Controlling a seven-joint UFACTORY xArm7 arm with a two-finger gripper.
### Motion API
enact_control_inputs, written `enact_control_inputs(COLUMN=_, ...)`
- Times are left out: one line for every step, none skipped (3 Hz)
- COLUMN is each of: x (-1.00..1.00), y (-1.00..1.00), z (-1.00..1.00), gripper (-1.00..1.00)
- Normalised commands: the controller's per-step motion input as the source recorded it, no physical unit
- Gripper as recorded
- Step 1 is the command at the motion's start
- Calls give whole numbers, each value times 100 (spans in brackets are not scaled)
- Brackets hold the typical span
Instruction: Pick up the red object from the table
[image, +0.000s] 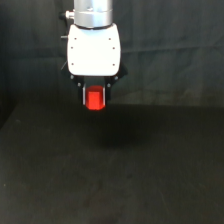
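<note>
The red object (94, 98) is a small bright red-orange block held between the fingers of my gripper (94, 95). The gripper hangs below its white body (94, 49) in the upper middle of the exterior view. It is shut on the block, with a dark finger on each side. The block is lifted off the table (112, 170), a flat matte black surface, and a faint shadow lies on the table below it.
A dark wrinkled cloth backdrop (170, 45) hangs behind the table. The arm's silver wrist (92, 11) enters from the top edge.
</note>
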Motion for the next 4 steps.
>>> enact_control_inputs(x=-1, y=-1, z=66, gripper=-100)
enact_control_inputs(x=9, y=4, z=84, gripper=-90)
enact_control_inputs(x=-13, y=-5, z=62, gripper=-95)
enact_control_inputs(x=3, y=-11, z=35, gripper=-68)
